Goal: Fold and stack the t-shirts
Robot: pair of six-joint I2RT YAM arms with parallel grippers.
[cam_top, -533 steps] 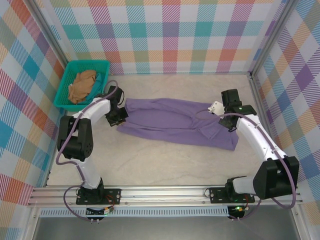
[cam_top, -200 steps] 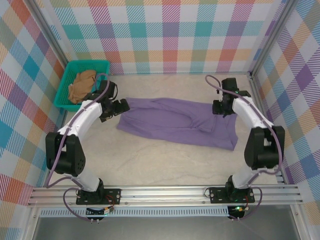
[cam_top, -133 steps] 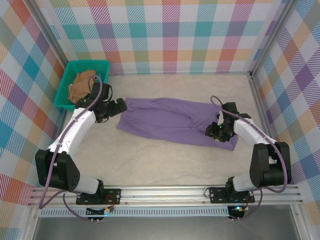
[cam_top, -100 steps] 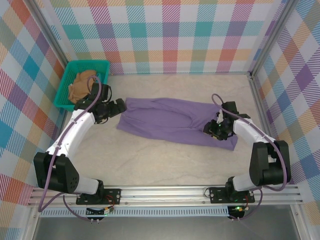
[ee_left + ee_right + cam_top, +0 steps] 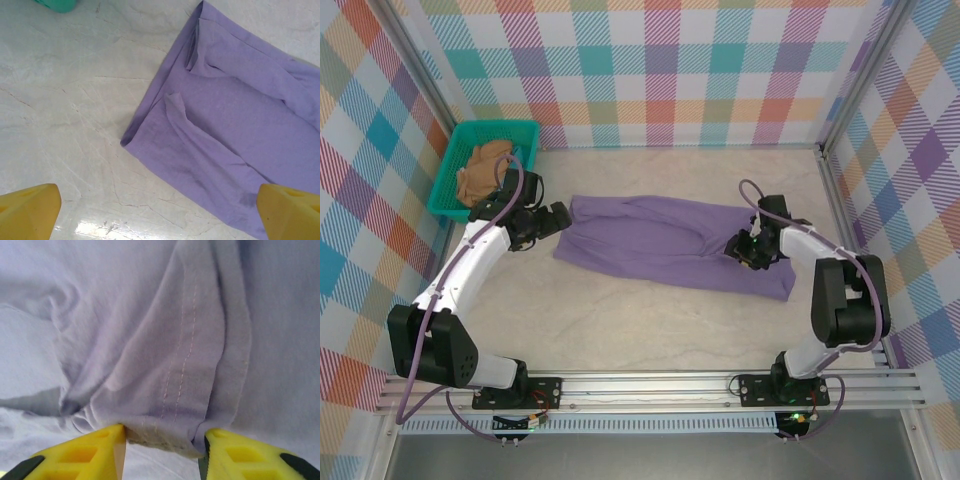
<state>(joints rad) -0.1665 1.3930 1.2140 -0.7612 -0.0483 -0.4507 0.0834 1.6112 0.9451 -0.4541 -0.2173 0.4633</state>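
So: purple shirt [image 5: 670, 245] lies flat mid-desk as a long strip running left to right, its right end slightly nearer the arm bases. It is folded over on itself, with creases along its length. The left end is roughly square and the right end widens at its near corner. Tan shirt [image 5: 485, 168] sits crumpled in the teal basket [image 5: 525, 130] at the far-left corner of the desk [image 5: 650, 320], well apart from the purple one.

Right pincer [image 5: 738, 247] is down on the purple shirt near its right end. In the right wrist view, its 2 yellow fingers [image 5: 75, 455] are partly closed around a bunched hem fold, not yet pinching it. 2 stitch lines run down into the gap, the cloth touches both fingers, and the wrinkles converge toward the left-hand finger.

Left pincer [image 5: 555, 218] sits just beside the shirt's left end, between shirt and basket. In the top view it looks apart from the cloth. In the left wrist view, its fingertips [image 5: 27, 212] are spread wide at the 2 bottom corners, holding nothing. Bare desk and the shirt's left end lie below them, with a small flap folded up along the shirt's edge. A basket corner [image 5: 55, 4] shows at the top left of that view.
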